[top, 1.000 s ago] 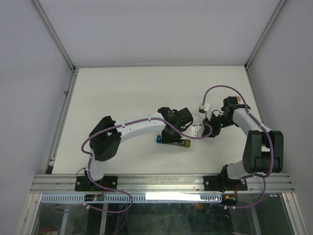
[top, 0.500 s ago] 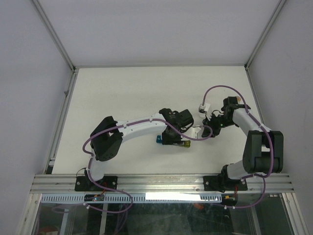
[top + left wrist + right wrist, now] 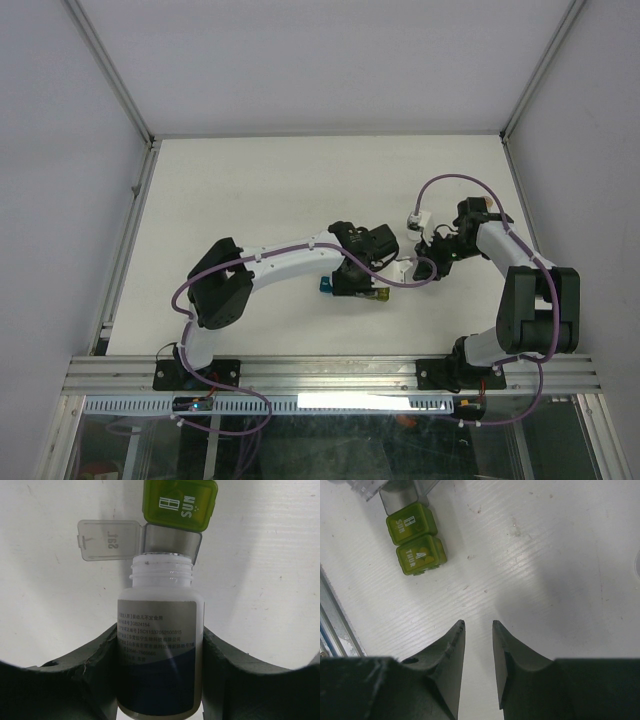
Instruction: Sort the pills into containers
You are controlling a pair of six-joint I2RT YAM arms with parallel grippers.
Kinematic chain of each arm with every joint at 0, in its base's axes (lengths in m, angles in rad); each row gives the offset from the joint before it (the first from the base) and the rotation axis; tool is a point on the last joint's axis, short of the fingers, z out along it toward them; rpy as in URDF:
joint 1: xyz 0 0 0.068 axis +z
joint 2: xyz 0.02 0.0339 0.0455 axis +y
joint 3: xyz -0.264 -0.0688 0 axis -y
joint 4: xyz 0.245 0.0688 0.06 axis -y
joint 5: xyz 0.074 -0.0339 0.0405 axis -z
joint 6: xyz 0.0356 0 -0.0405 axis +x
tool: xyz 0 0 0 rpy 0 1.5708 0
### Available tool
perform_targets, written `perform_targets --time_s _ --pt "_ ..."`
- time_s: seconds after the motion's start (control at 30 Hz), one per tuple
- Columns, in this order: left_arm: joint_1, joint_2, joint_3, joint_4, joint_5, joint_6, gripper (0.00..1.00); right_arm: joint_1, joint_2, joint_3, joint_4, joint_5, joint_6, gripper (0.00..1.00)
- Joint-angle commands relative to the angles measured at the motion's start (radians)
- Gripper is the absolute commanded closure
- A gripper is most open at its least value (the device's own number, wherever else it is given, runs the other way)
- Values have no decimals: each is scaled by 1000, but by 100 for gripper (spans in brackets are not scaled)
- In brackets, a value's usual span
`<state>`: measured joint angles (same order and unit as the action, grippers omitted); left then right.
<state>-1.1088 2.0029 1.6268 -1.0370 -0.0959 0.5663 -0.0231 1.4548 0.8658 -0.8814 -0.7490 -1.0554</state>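
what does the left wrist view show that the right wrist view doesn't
Only the left wrist view shows the left gripper shut on an uncapped white plastic bottle with a grey-and-blue label, its mouth pointed toward the compartments.

Only the right wrist view shows the right gripper, slightly open and empty, and a closed yellow-green cube compartment marked THUR.

Both show the closed yellow-green compartment marked SUN, the grey compartment beside it with its clear lid flipped open (cropped at the right wrist view's top edge), and the white table.

White bottle [image 3: 160,640], grey-and-navy label [image 3: 157,652]; yellow-green containers [image 3: 420,555].
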Motion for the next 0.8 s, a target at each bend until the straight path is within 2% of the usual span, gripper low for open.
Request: perform_targets --time_s 0.0,0.03,0.07,0.13,0.2,0.23,0.27,0.3,0.37,0.4,0.47,0.57,0.63,0.7,0.73,0.77 --pt "-12 -30 36 13 14 5 100 -10 -1 30 4 -34 -2 69" --pt "-11 -50 -25 47 -25 31 100 -8 1 32 2 -35 -2 69" --pt "-13 -41 -10 27 -48 22 100 -10 4 37 -2 -32 -2 69" --pt "-18 -13 91 -31 15 -23 100 -11 1 33 -1 -34 -2 69" --pt "-12 -47 -21 47 -12 36 100 -11 6 36 2 -40 -3 69" --pt "-14 -30 -18 36 -44 32 100 -11 9 39 -3 -36 -3 69" --pt "-16 -6 65 -25 -23 -12 100 -11 8 37 -5 -34 -3 69" --pt "-16 0 84 -24 19 -17 100 -12 7 33 -3 -35 -3 69" --pt "-4 -41 -34 56 0 36 100 -12 9 35 0 -42 -4 69" --pt "-8 -31 -12 34 -31 20 100 -12 11 38 -4 -38 -3 69" --pt "-15 -1 94 -27 15 -26 100 -12 9 34 -1 -36 -2 69" --pt "-18 -26 6 8 -57 20 100 -12 16 40 -3 -38 -2 69" --pt "-30 8 105 -54 -9 -27 100 -12 14 38 0 -35 -2 69" --pt "-17 -40 -12 42 -12 32 100 -12 15 35 3 -39 -2 69" --pt "-17 -40 -30 38 -53 37 100 -12 18 41 -2 -35 -2 69" --pt "-18 -3 20 -7 -50 5 100 -12 18 42 -5 -32 0 69"
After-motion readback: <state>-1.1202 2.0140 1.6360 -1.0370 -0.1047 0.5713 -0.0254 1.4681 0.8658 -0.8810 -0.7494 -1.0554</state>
